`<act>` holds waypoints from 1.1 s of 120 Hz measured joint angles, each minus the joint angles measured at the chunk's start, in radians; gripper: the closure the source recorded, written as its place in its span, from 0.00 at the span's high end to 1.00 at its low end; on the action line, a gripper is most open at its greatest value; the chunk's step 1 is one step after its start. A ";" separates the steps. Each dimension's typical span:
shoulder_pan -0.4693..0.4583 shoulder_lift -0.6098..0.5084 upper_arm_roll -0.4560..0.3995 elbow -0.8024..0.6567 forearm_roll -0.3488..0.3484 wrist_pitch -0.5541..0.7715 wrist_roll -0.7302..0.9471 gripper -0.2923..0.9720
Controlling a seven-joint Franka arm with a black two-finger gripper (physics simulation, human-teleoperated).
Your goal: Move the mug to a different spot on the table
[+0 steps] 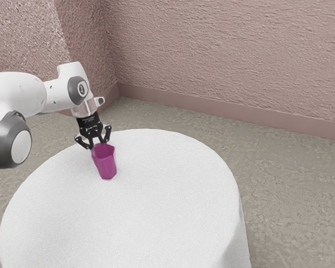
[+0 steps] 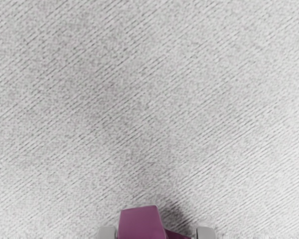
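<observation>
Table (image 1: 173, 212) is seen nearest; toward its ten o'clock, the gripper (image 1: 94, 142) is held open astride the rim of the upright mug (image 1: 105, 163). If it is closed off-centre, the mug could be tipped or pushed aside.

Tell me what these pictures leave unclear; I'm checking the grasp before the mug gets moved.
- Exterior view: whether the gripper touches the mug; its fingers are too small to tell.
- Wrist view: most of the mug is cut off by the lower edge.
- Exterior view: the mug's far side, and any handle there, hidden by its own body.
</observation>
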State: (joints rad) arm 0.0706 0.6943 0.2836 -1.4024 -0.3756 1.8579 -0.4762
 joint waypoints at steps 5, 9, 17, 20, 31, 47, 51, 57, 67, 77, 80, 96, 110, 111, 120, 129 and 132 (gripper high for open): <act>0.000 -0.004 0.001 0.000 -0.002 -0.008 0.002 0.28; 0.000 -0.008 0.001 0.000 -0.005 -0.015 0.004 0.29; 0.001 -0.014 0.001 0.000 -0.013 -0.032 0.008 0.26; 0.001 -0.016 0.001 0.000 -0.016 -0.038 0.009 0.26; 0.001 -0.036 0.004 -0.002 -0.031 -0.065 0.013 0.23; 0.003 -0.073 0.006 -0.032 -0.050 -0.109 0.016 0.20; 0.003 -0.085 0.006 -0.049 -0.056 -0.117 0.017 0.20; 0.003 -0.098 0.006 -0.076 -0.067 -0.128 0.017 0.21; 0.003 -0.118 0.004 -0.124 -0.086 -0.141 0.018 0.21; 0.002 -0.137 0.001 -0.172 -0.104 -0.148 0.019 0.21; 0.002 -0.144 0.000 -0.186 -0.108 -0.149 0.019 0.21; -0.010 -0.189 -0.009 -0.267 -0.121 -0.148 0.020 0.21; -0.041 -0.225 -0.012 -0.338 -0.129 -0.129 0.021 0.20; -0.042 -0.226 -0.013 -0.341 -0.130 -0.127 0.021 0.20; -0.050 -0.230 -0.030 -0.361 -0.138 -0.110 0.021 0.19; -0.052 -0.231 -0.049 -0.371 -0.144 -0.094 0.020 0.18; -0.053 -0.232 -0.054 -0.373 -0.146 -0.089 0.020 0.18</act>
State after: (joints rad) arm 0.0177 0.4627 0.2297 -1.7753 -0.5211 1.7685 -0.4564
